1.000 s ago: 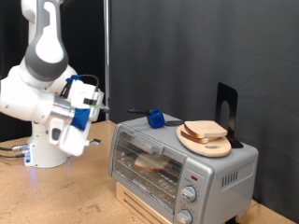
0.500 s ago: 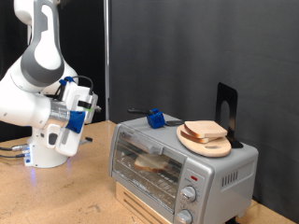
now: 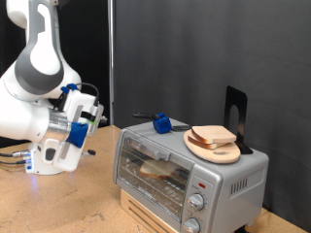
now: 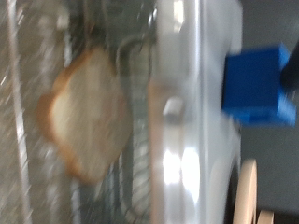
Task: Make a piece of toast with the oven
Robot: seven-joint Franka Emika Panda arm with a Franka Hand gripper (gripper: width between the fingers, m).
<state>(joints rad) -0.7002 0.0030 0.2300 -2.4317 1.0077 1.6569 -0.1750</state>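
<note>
A robotics lab bench rather than a kitchen: a black curtain backdrop [image 3: 194, 58] hangs behind a bare wooden tabletop [image 3: 58, 209], where a white robot arm [image 3: 44, 68] stands left of a toaster oven [image 3: 185, 175].

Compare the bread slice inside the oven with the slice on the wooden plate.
The slice inside the oven lies on the wire rack behind the glass door; the slice on the wooden plate sits in the open on the oven top. Both are pale with tan crusts.
</note>
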